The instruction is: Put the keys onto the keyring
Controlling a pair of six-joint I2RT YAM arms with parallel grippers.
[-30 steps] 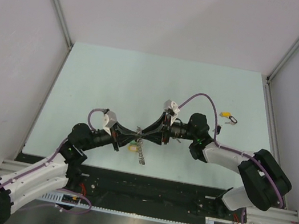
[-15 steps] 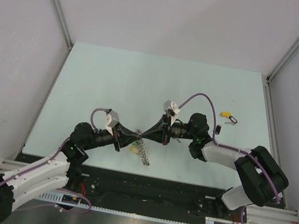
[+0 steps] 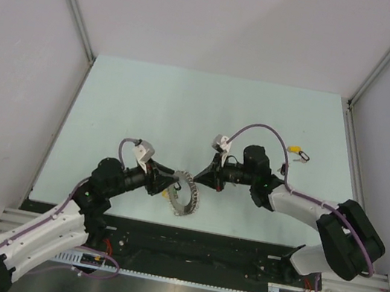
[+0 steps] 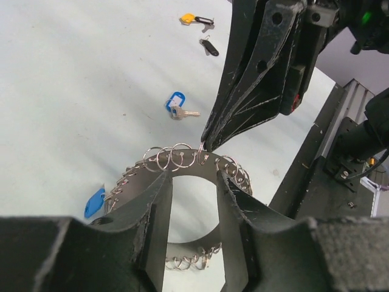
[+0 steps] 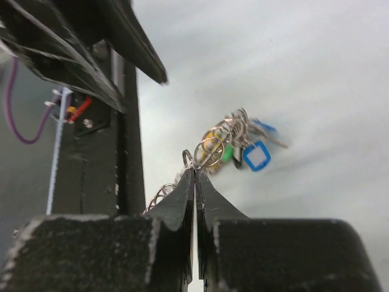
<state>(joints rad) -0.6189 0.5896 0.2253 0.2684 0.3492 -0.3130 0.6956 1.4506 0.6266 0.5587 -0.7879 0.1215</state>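
Silver keyring [image 4: 194,171] is pinched at its looped rim by our right gripper [image 5: 194,173], fingers pressed together, while our left gripper [image 4: 193,185] has fingers spread beside it.

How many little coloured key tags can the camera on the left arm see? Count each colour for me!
Yellow tags: 1
Black tags: 2
Blue tags: 2, the second one partly hidden
Total: 5
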